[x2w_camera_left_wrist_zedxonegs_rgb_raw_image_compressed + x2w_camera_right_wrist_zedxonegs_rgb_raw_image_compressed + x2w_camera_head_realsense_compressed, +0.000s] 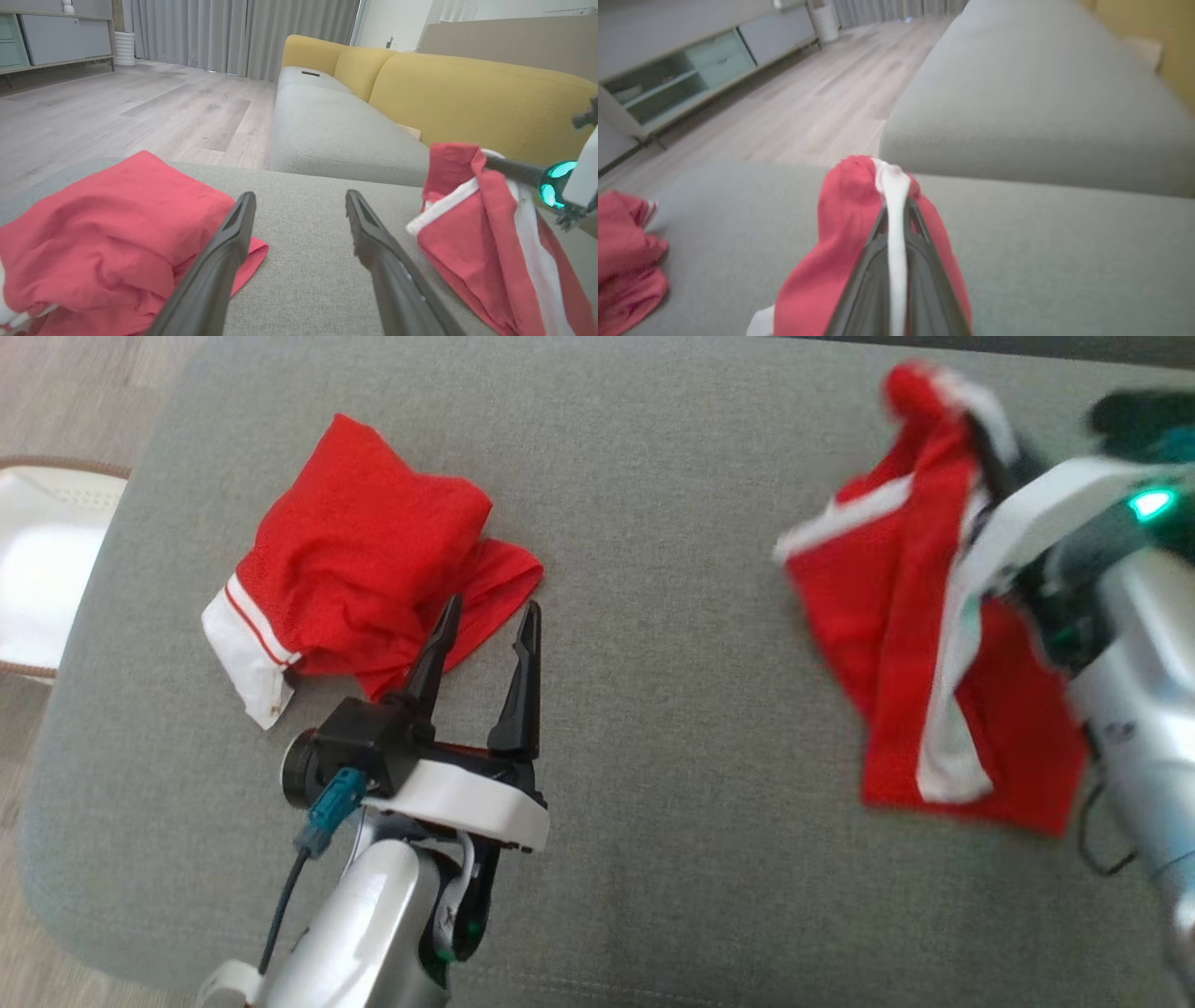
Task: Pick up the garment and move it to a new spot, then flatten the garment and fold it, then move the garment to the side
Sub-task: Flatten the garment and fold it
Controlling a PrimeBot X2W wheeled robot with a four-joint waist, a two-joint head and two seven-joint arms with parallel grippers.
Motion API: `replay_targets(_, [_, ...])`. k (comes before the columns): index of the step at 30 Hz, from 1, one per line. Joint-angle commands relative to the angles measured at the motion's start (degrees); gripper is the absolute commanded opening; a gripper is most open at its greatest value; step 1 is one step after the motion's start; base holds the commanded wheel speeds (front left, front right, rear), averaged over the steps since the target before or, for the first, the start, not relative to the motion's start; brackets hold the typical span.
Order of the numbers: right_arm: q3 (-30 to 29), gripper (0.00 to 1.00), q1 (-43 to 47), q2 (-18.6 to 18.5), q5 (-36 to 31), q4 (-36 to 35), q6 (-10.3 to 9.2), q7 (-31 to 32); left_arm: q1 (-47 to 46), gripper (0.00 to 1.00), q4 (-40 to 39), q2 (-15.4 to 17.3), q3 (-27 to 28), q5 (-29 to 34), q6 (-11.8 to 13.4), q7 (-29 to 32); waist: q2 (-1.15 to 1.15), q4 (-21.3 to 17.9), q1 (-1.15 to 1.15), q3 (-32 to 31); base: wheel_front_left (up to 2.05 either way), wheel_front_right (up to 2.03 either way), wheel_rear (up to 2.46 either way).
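A red garment with white trim point(896, 644) hangs lifted off the grey cushion at the right, pinched by my right gripper point(985, 453). In the right wrist view the right gripper point(894, 210) is shut on its white band, red cloth point(840, 242) draped over the fingers. The left wrist view shows the same hanging garment point(472, 233) at the right. A second red garment with a white cuff point(359, 560) lies crumpled at the left. My left gripper point(485, 616) stands open just right of its lower edge, holding nothing; its open fingers frame bare cushion point(299, 205), with the crumpled garment point(107, 228) to their left.
The grey cushion point(653, 756) is broad, with free room between the two garments. A white basket point(47, 560) stands on the floor at the far left. Beyond lie a grey sofa seat point(336, 130) with yellow backrests point(467, 98), wood floor and a low cabinet point(691, 70).
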Motion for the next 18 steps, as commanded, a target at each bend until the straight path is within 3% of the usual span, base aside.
replay_targets(1, [-0.46,0.00,-2.93,-1.46,0.79,-2.50,0.43,-1.74,-1.34,1.00,-1.69,0.16,2.03,0.52,0.19,-0.30,0.00,-0.43,0.00,-0.63,0.00,0.00,0.00])
replay_targets(5, [-0.85,0.00,-5.19,-5.65,0.65,-4.10,0.43,-4.63,-0.62,1.00,-1.46,0.16,2.67,0.84,-0.04,-0.30,0.00,-1.40,0.00,-2.07,0.00,0.00,0.00])
replay_targets(9, [2.37,0.00,-5.85,-7.96,1.22,-8.17,0.43,-4.82,0.29,1.00,-1.38,0.16,3.07,1.05,-0.33,-0.30,0.00,-2.22,0.00,-3.80,0.00,0.00,0.00])
replay_targets(11, [6.47,0.00,-5.04,-8.52,1.59,-11.43,0.43,-3.82,0.77,1.00,-1.40,0.16,3.30,1.07,-0.38,-0.30,0.00,-2.70,0.00,-4.54,0.00,0.00,0.00])
replay_targets(18, [29.56,0.00,3.09,-6.52,9.61,-25.73,0.43,3.93,1.67,1.00,-1.52,0.16,3.16,1.10,-0.75,-0.30,0.00,-4.48,0.00,-5.35,0.00,0.00,0.00])
